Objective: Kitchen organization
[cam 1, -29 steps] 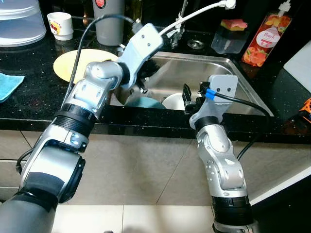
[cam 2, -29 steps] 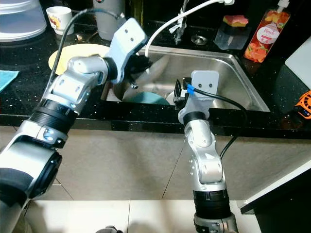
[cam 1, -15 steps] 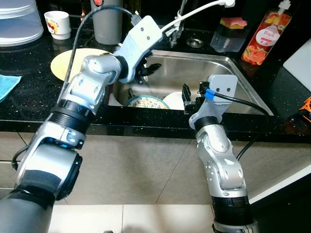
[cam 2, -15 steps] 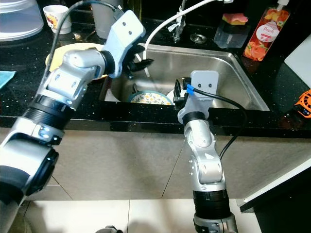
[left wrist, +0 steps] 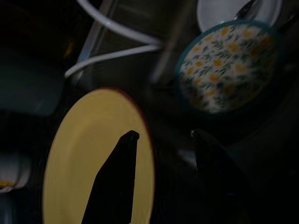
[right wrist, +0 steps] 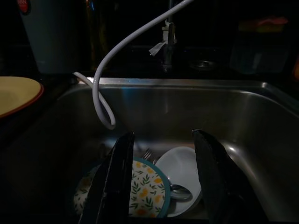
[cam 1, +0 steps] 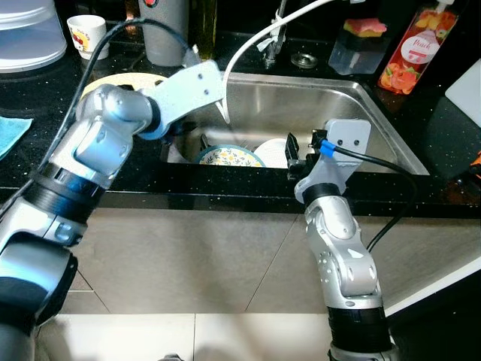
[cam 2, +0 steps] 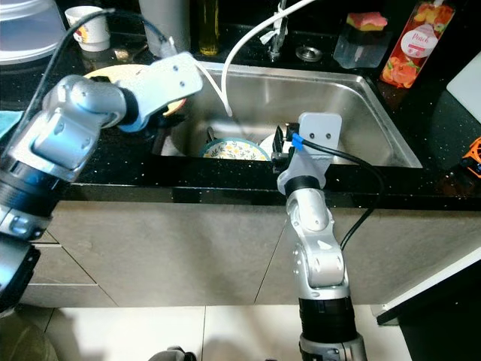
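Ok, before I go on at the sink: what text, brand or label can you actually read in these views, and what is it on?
"Peach", roughly, on the red pump bottle at the back right of the counter; blurred, so uncertain.
Red print on the white cup at the back left: too small to read.
Red round label on the grey canister: unreadable.
Nothing legible on the floral plate or the yellow plate.

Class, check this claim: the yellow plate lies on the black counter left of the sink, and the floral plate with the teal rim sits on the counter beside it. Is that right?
Not quite. The yellow plate does lie on the black counter left of the sink, but the floral plate with the teal rim sits down inside the sink, next to a white bowl. The right wrist view shows this clearly.
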Available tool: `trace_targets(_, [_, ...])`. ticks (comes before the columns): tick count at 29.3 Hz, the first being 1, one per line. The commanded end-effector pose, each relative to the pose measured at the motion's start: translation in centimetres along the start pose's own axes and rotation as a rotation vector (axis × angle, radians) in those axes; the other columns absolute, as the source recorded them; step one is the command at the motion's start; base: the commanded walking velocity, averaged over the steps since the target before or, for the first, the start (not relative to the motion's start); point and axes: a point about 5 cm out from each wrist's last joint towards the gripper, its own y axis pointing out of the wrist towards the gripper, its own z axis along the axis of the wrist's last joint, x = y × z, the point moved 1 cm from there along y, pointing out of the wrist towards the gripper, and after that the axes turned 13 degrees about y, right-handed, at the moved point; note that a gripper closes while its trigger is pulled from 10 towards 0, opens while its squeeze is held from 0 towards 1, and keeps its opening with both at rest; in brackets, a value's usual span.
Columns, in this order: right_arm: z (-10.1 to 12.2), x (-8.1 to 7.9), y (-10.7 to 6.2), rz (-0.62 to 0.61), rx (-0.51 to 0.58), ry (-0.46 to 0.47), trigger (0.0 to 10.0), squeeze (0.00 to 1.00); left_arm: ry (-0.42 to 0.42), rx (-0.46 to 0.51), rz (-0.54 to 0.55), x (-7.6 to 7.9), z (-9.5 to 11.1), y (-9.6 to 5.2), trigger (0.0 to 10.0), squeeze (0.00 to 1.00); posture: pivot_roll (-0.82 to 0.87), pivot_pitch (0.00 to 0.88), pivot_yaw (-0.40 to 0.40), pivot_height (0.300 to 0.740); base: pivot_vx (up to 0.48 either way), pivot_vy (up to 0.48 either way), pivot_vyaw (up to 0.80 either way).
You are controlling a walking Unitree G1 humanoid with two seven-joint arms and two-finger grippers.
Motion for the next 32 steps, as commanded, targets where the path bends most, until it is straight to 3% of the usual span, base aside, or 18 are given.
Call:
trace_targets(1, [-0.2, 0.3, -0.2, -0.014, 0.002, 0.006, 10.0, 0.0, 0.02, -0.05, 0.005, -0.1, -0.8, -0.1, 10.0, 0.0, 0.28, 0.098, -0.032, 0.74, 0.0, 0.0, 0.0])
trace_targets(2, [-0.3, 0.2, -0.1, -0.013, 0.002, 0.007, 10.0, 0.0, 0.04, -0.114, 0.011, 0.1, -1.8, 0.1, 10.0, 0.0, 0.27, 0.095, -0.03, 0.74, 0.0, 0.0, 0.0])
trace_targets(8, [-0.2, 0.2, -0.2, -0.016, 0.006, 0.009, 10.0, 0.0, 0.055, -0.211, 0.022, -0.1, -3.1, 0.1, 10.0, 0.0, 0.27, 0.089, -0.029, 0.74, 0.0, 0.0, 0.0])
trace_targets(20, [-0.2, 0.3, -0.2, -0.016, 0.007, 0.005, 10.0, 0.0, 0.079, -0.263, 0.016, 0.0, -4.1, 0.3, 9.4, 0.0, 0.27, 0.089, -0.035, 0.74, 0.0, 0.0, 0.0])
trace_targets(21, [-0.2, 0.3, -0.2, -0.013, 0.007, 0.003, 10.0, 0.0, 0.075, -0.262, 0.016, 0.0, -4.1, 0.3, 8.4, 0.0, 0.27, 0.089, -0.039, 0.74, 0.0, 0.0, 0.0])
trace_targets(22, [-0.2, 0.3, -0.2, -0.012, 0.007, 0.003, 10.0, 0.0, 0.076, -0.264, 0.017, 0.0, -4.1, 0.3, 8.4, 0.0, 0.27, 0.089, -0.039, 0.74, 0.0, 0.0, 0.0])
trace_targets(23, [-0.1, 0.3, -0.2, -0.011, 0.007, 0.002, 10.0, 0.0, 0.078, -0.269, 0.017, 0.1, -4.2, 0.4, 6.9, 0.0, 0.26, 0.087, -0.04, 0.74, 0.0, 0.0, 0.0])
trace_targets(26, [-0.1, 0.3, -0.1, -0.01, 0.007, 0.002, 10.0, 0.0, 0.08, -0.273, 0.016, 0.1, -4.4, 0.4, 6.8, 0.0, 0.26, 0.087, -0.04, 0.74, 0.0, 0.0, 0.0])
trace_targets(27, [-0.1, 0.3, -0.1, -0.009, 0.008, 0.001, 10.0, 0.0, 0.083, -0.278, 0.018, 0.1, -4.5, 0.4, 5.1, 0.0, 0.26, 0.084, -0.041, 0.74, 0.0, 0.0, 0.0])
trace_targets(28, [-0.1, 0.3, -0.1, -0.008, 0.009, 0.0, 10.0, 0.0, 0.083, -0.281, 0.019, 0.1, -4.6, 0.5, 4.7, 0.0, 0.26, 0.083, -0.041, 0.74, 0.0, 0.0, 0.0])
trace_targets(29, [0.0, 0.3, 0.0, -0.009, 0.01, -0.001, 10.0, 0.0, 0.084, -0.284, 0.02, 0.1, -4.7, 0.5, 2.8, 0.0, 0.26, 0.083, -0.041, 0.74, 0.0, 0.0, 0.0])
trace_targets(31, [0.0, 0.3, 0.0, -0.009, 0.01, -0.002, 10.0, 0.0, 0.083, -0.287, 0.021, 0.1, -4.8, 0.6, 2.3, 0.0, 0.26, 0.083, -0.041, 0.74, 0.0, 0.0, 0.0])
trace_targets(32, [0.0, 0.3, 0.0, -0.008, 0.01, -0.002, 10.0, 0.0, 0.086, -0.293, 0.021, 0.2, -5.0, 0.6, 0.0, 0.0, 0.26, 0.076, -0.041, 0.74, 0.0, 0.0, 0.0])
